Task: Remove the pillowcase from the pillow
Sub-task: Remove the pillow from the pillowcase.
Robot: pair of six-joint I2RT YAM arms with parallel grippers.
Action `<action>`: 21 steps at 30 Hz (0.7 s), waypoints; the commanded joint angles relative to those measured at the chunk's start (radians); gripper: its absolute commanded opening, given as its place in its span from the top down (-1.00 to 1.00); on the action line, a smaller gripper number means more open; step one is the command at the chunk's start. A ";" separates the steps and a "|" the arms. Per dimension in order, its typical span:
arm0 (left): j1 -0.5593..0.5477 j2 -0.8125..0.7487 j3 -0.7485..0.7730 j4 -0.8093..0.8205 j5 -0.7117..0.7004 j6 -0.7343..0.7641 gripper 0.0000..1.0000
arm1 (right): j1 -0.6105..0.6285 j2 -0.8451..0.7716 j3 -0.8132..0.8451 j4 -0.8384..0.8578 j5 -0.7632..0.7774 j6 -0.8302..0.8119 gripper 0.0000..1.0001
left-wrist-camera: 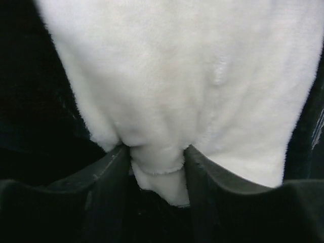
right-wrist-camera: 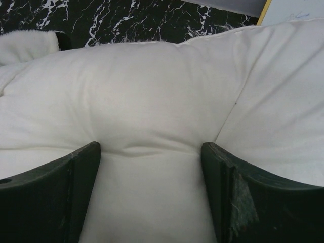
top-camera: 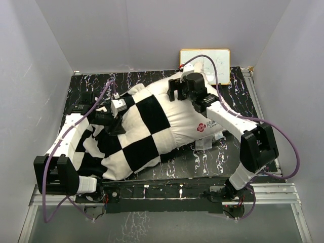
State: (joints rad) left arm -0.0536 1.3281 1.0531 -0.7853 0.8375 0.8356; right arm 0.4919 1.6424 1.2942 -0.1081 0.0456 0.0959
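Mid-strip: pillowcase [top-camera: 126, 142] covers left half of pillow [top-camera: 187, 111], rest bare. Plush fold pinched in left hand [left-wrist-camera: 156, 152]; right hand [right-wrist-camera: 149, 149] spread, pressing the bare end. Next, I'd say: drag pillowcase leftward while right pins pillow.

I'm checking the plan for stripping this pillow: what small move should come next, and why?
Probably close the right gripper on the pillow. Its open fingers press into the bare white end with a bulge between them, while the left gripper pinches a fold of the pillowcase. Anchoring the pillow should let the left pull the case off.
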 commanded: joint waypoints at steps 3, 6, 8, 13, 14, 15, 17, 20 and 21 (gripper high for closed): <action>0.112 0.036 0.145 -0.131 -0.097 0.091 -0.93 | -0.087 0.082 -0.179 -0.132 -0.098 0.117 -0.03; 0.278 0.118 0.258 -0.206 -0.061 0.185 -0.94 | -0.087 0.061 -0.210 -0.076 -0.115 0.137 0.58; 0.359 0.199 0.335 -0.318 -0.059 0.322 -0.94 | -0.087 0.045 -0.214 -0.065 -0.097 0.137 0.83; 0.487 0.302 0.322 -0.331 -0.135 0.456 -0.94 | -0.087 -0.006 -0.239 -0.044 -0.064 0.119 0.84; 0.507 0.318 0.307 -0.314 -0.144 0.468 -0.94 | -0.087 -0.017 -0.248 -0.037 -0.053 0.120 0.84; 0.519 0.335 0.292 -0.302 -0.151 0.475 -0.94 | -0.087 -0.028 -0.260 -0.028 -0.042 0.120 0.84; 0.535 0.360 0.253 -0.274 -0.153 0.476 -0.94 | -0.087 -0.047 -0.285 -0.005 -0.039 0.129 0.84; 0.540 0.371 0.166 -0.206 -0.159 0.477 -0.94 | -0.087 -0.071 -0.316 0.024 -0.046 0.144 0.84; 0.540 0.368 0.132 -0.173 -0.162 0.476 -0.94 | -0.087 -0.076 -0.324 0.031 -0.048 0.148 0.84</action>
State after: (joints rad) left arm 0.4847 1.7119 1.2770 -1.0096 0.6704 1.2541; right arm 0.4099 1.5551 1.0641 0.1474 -0.0334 0.2375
